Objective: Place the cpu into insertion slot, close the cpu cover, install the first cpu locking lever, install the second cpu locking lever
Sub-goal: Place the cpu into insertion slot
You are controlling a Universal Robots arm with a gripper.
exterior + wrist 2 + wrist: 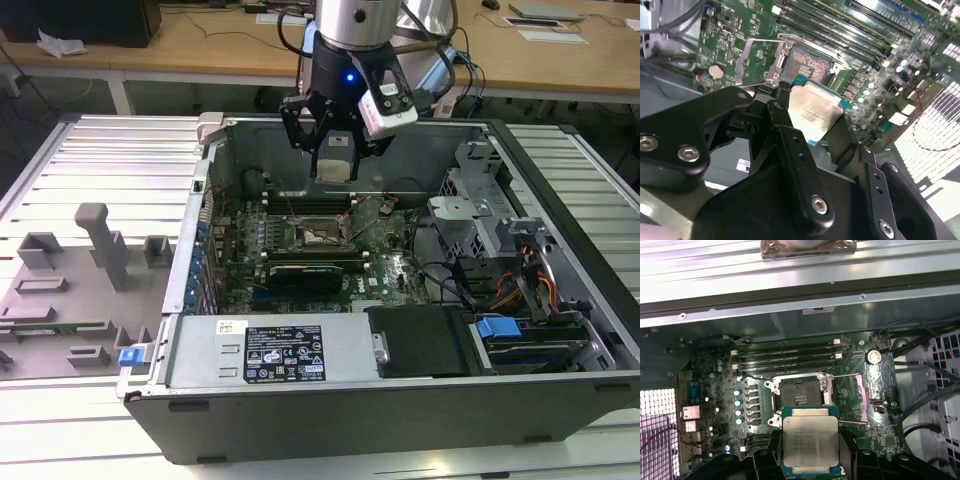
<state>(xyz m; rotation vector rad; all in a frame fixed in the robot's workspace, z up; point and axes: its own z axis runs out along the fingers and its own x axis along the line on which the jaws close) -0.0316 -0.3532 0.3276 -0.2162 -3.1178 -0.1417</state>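
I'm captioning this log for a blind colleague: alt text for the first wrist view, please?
The gripper holds the cpu above the green motherboard, near the open, empty insertion slot. The cpu cover lies swung open beside the slot.

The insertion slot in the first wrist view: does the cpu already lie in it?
No, the insertion slot shows its bare pin field, and the cpu is held in the gripper, not in the slot.
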